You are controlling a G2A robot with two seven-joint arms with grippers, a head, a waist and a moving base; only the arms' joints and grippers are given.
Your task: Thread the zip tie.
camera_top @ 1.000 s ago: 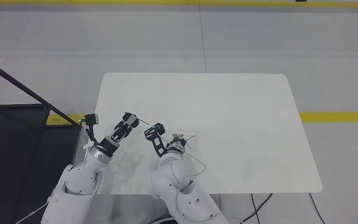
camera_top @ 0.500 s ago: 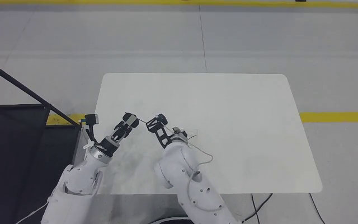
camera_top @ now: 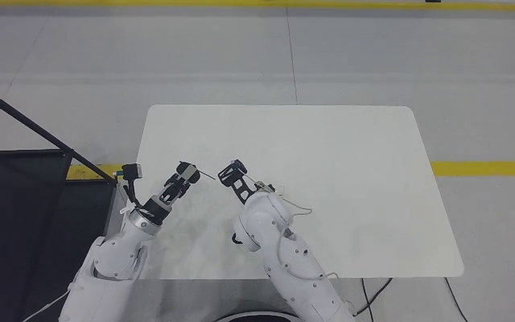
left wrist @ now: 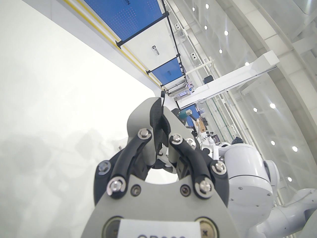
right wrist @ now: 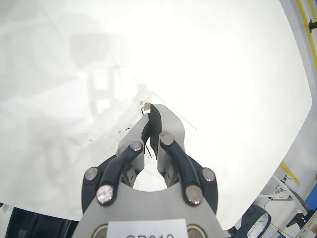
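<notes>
The zip tie (camera_top: 208,175) is a thin black strand sticking out of the left gripper toward the right one but stopping short of it, above the near left part of the white table (camera_top: 338,161). My left gripper (camera_top: 190,170) is shut on one end; in its wrist view a black tip of the zip tie (left wrist: 162,95) pokes out past the closed left gripper (left wrist: 161,107). My right gripper (camera_top: 233,169) sits just to the right of it. In its wrist view the right gripper (right wrist: 151,110) is shut, and a thin black strand curls out at the fingertips.
A clear plastic sheet (right wrist: 183,127) lies flat on the table under the right gripper. A black frame with dark cloth (camera_top: 32,185) stands off the table's left edge. The table's near edge runs close behind both arms.
The right gripper has swung away from the robot and a little to the right, ending level with the left gripper. The left arm has stayed still.
</notes>
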